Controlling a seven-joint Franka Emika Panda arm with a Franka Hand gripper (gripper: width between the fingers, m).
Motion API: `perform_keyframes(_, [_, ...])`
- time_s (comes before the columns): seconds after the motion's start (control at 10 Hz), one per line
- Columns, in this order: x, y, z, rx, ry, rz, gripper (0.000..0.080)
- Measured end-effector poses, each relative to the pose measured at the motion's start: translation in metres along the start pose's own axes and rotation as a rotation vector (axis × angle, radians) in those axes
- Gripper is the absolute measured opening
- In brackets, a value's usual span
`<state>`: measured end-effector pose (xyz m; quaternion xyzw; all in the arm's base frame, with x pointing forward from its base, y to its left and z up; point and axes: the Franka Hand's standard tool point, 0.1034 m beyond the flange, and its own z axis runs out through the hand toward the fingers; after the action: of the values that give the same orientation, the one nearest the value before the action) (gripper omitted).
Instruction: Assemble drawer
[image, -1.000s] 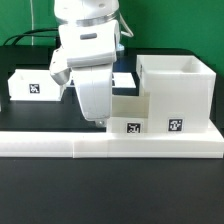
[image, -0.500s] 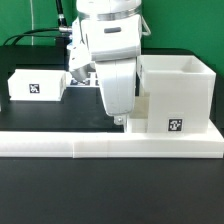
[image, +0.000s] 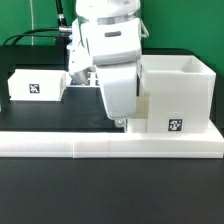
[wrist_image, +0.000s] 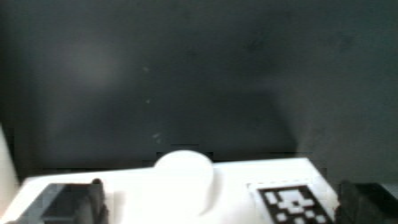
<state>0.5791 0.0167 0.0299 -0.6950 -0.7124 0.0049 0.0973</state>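
The drawer's large hollow cube casing (image: 182, 92) stands at the exterior view's right, with a square tag on its front. One small knobbed box (image: 36, 84) sits apart at the exterior view's left. A second small box (wrist_image: 196, 190), with a round knob (wrist_image: 180, 163) and a tag (wrist_image: 295, 203), lies partly inside the casing; in the exterior view only a strip of it (image: 142, 112) shows beside my hand. My gripper (wrist_image: 222, 205) is open, its dark fingers (wrist_image: 71, 205) standing on either side of this box's knob without closing on it. From outside, the gripper (image: 119, 119) hangs low at the box's left end.
A long low white wall (image: 110, 147) runs along the front of the parts. The table top (wrist_image: 178, 70) is black. Dark cables (image: 30, 36) lie at the back on the exterior view's left.
My gripper has shifted toward the exterior view's right, pushing the second small box into the casing, which now hides its tag. In the last half second it has barely moved.
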Motion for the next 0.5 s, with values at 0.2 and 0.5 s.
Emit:
perform_keyframes(0.2, [0.0153, 0.0015, 0.0068, 0.025, -0.006, -0.042, 0.0649])
perform_keyframes(0.5, [0.016, 0.0014, 0.0072, 0.045, -0.011, -0.028, 0.0649])
